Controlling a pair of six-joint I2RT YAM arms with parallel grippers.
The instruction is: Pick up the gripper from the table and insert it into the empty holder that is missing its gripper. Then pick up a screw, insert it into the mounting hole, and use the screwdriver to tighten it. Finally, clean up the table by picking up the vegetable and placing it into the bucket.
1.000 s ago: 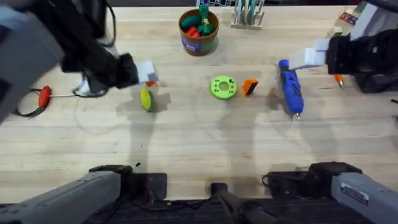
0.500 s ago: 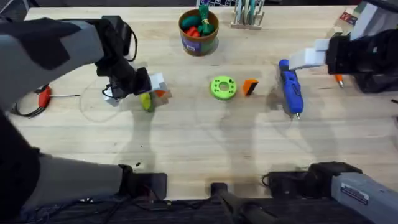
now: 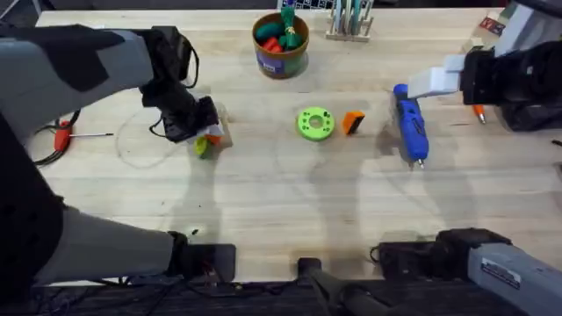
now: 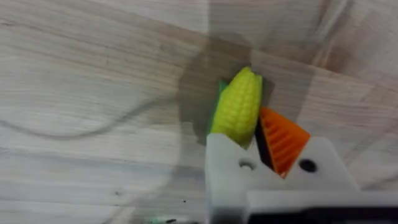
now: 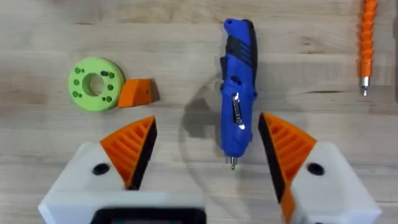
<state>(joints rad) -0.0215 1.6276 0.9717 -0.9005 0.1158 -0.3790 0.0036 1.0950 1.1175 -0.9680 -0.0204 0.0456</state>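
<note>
Now the vegetable [image 3: 203, 146], a little yellow ear of corn with a green husk, lies on the tabletop [image 3: 281, 202] left of centre in the overhead view, well below and left of the bucket [image 3: 280, 44] at the top middle. What has changed over the last second is the left arm: it lowered a little, so that the left hand [image 3: 211, 132] now sits right on top of the vegetable, covering most of it. From the left wrist, the vegetable [image 4: 238, 109] pokes out just past the hand [image 4: 258, 134], touching or nearly touching it, with the bare white holder [image 4: 230, 168] and its open screw hole beside it. Whether the hand has clenched on the vegetable or merely rests against it, I cannot tell.

That looks like the clean-up step being started out of order, since the gripper [image 3: 353, 122] lies loose at the centre of the frame, just beside the green disc [image 3: 315, 123], and the holder seems unfilled.

The right hand [image 5: 208, 140] has not moved; it hangs released, pads spread wide, over the blue screwdriver [image 5: 236, 93], which lies untouched at the right. A red-handled screwdriver [image 3: 63, 134] lies at the far left.
</note>
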